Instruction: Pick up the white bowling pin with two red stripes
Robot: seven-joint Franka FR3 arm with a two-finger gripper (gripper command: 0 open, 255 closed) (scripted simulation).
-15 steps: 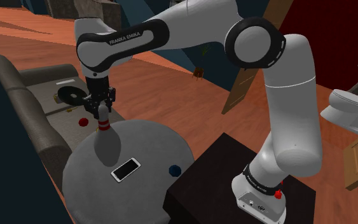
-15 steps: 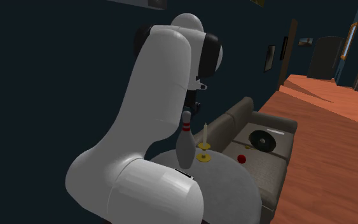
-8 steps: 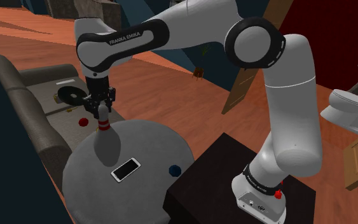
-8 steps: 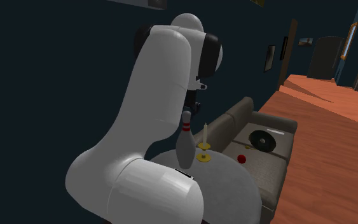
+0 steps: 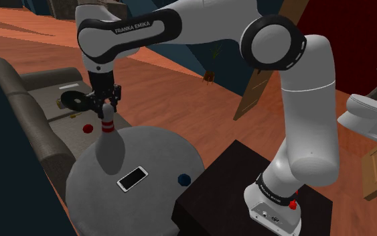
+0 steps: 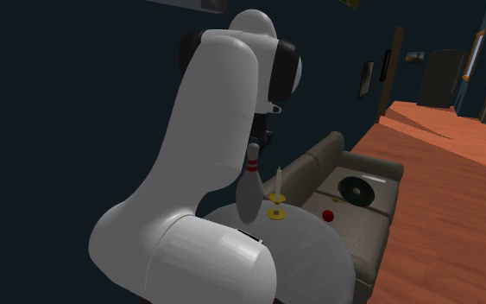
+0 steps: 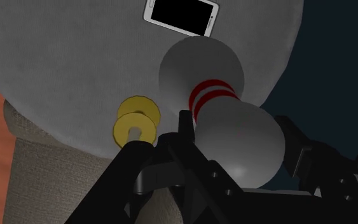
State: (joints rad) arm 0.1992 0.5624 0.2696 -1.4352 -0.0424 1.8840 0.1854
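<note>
Claw [image 7: 238, 137]: clamped on the head of the bowling pin [image 7: 199, 67], a finger at either side, just above the two red stripes. Pin: held upright over the round grey table [image 5: 160, 151]; whether its base touches cannot be told. Phone [image 5: 132, 178] and yellow candle holder [image 7: 135, 124] are noted nearby. Step judged: the lift. A straight, steady rise is called for next.

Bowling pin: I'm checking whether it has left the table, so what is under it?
Under the bowling pin lies the round grey table, with a phone beside. The pin's belly hides its base in the wrist view, so contact cannot be told.
</note>
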